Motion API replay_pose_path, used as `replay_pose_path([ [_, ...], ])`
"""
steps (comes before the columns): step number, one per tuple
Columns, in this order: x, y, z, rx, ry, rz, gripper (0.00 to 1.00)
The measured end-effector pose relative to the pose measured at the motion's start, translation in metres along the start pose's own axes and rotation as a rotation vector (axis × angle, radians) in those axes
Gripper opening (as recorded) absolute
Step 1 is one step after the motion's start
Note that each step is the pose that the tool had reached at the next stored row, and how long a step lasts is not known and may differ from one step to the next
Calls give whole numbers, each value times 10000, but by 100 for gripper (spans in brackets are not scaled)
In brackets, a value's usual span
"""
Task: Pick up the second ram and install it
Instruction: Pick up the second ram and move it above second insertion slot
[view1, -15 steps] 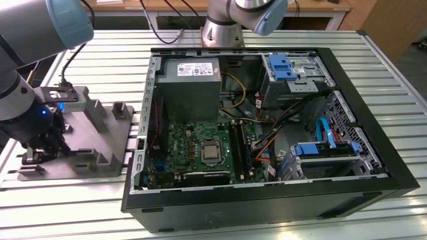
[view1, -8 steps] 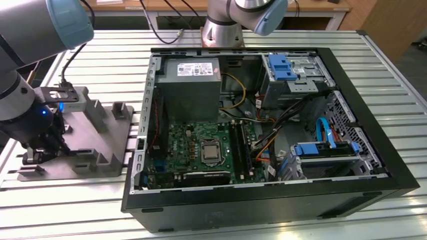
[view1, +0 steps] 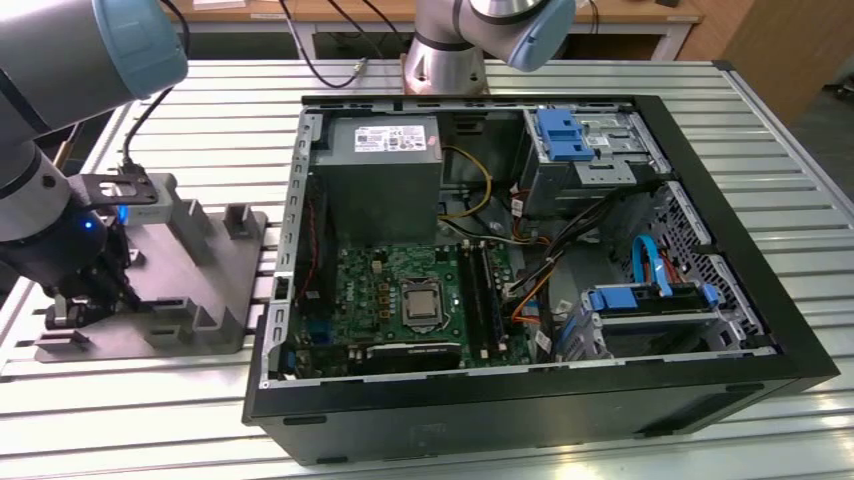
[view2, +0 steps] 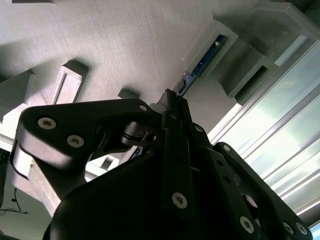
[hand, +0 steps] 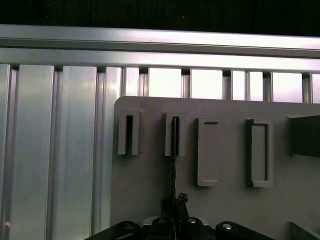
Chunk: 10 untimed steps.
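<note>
Writing: a white label (view1: 396, 138) sits on top of the grey power supply (view1: 380, 190); its print is too small to make out.
Counter: a ribbed aluminium counter (view1: 747, 100) carries everything; its slats also show in the first wrist view (hand: 50, 150).
Computer case: an open black case (view1: 534, 410) lies on its side in the middle of the counter.
Inside the case: a green board (view1: 380, 285) with a processor socket (view1: 423, 300) and long black slots (view1: 477, 290) just beside it. There are drive bays with blue latches (view1: 561, 135), yellow wires (view1: 467, 190) and a blue flat cable (view1: 650, 262).
Fixture: a grey plate (view1: 200, 260) with raised slotted holders lies near the case, on the exterior view's left; it also shows in both wrist views (hand: 145, 170) (view2: 125, 45).
Arm: the grey arm (view1: 67, 60) reaches down over the plate's end farthest from the case and hides part of it. A blue light (view1: 83, 222) glows at its wrist.
Second ram: the second ram (hand: 173, 160) stands on its thin edge on the plate, one end seated in a slotted holder. In the second wrist view (view2: 202, 62) its blue-tinged edge runs from that holder to the fingertips.
End effector: the end effector (hand: 173, 215) is low over the plate (view1: 83, 305). Its fingers are drawn close together on the near end of the stick (view2: 170, 100) and appear to pinch it.
</note>
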<state>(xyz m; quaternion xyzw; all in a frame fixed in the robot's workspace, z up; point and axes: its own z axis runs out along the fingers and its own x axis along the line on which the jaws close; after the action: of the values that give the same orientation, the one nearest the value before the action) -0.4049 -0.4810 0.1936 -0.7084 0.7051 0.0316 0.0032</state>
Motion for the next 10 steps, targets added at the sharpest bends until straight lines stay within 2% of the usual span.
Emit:
replay_pose_path([
  [5, -1, 1, -14, 4, -11, 0, 14],
  [10, -6, 5, -107, 1, -107, -3, 14],
])
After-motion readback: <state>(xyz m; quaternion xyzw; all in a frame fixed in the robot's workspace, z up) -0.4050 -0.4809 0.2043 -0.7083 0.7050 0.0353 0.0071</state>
